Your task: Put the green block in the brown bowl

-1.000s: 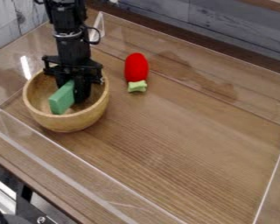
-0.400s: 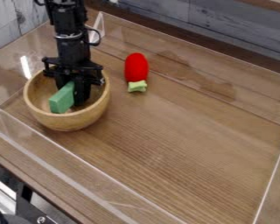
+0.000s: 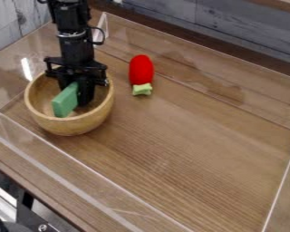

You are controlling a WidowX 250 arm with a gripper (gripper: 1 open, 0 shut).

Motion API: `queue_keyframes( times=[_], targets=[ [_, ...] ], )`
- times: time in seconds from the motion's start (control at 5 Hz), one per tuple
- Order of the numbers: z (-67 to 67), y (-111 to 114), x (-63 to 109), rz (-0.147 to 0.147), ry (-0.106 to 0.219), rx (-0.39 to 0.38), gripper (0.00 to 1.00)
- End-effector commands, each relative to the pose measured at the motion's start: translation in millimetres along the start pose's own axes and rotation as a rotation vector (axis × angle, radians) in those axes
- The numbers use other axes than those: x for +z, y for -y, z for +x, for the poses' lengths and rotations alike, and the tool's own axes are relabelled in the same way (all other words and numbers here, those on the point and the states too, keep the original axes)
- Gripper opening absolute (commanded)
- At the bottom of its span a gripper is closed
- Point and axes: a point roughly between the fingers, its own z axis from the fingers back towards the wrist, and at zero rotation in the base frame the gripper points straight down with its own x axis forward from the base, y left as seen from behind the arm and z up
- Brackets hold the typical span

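Now you have the flat, light green rectangular block (image 3: 65, 101) inside the round, light brown wooden bowl (image 3: 72, 130), your landmark for everything else. Your black jointed gripper (image 3: 76, 83) reaches down over the bowl's far side, its lower parts inside the rim and right up against the block. Its fingers look drawn together, but the black linkage hides their tips, so you cannot tell whether they grip the block or only touch it.

The likeliest trouble from here is in your retreat. If the block is pinched or caught in the linkage, lifting may drag it up and over the rim. If you swing sideways before rising, the dark parts could hook the bowl's wall and tip or slide it. Open only a little at first, since fingers spreading wide inside the bowl might push against its wall, then rise straight.

As for how the block lies, its long axis runs from the bowl's near side, slightly left in the view, toward the far side, leaning a little right. It seems tilted, its far end perhaps the higher, though you can't be certain. Beyond the bowl's right side sits a red object with a green base (image 3: 141, 90), well outside your task.
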Motion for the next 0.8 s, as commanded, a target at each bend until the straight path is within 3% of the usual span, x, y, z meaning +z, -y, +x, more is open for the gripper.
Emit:
queue_keyframes(
  times=[0.0, 0.6],
  targets=[
    [8.0, 1.2, 19.9, 0.015, 0.058, -0.007, 0.0],
    [8.3, 2.9, 21.8, 0.009, 0.051, -0.001, 0.0]
  ],
)
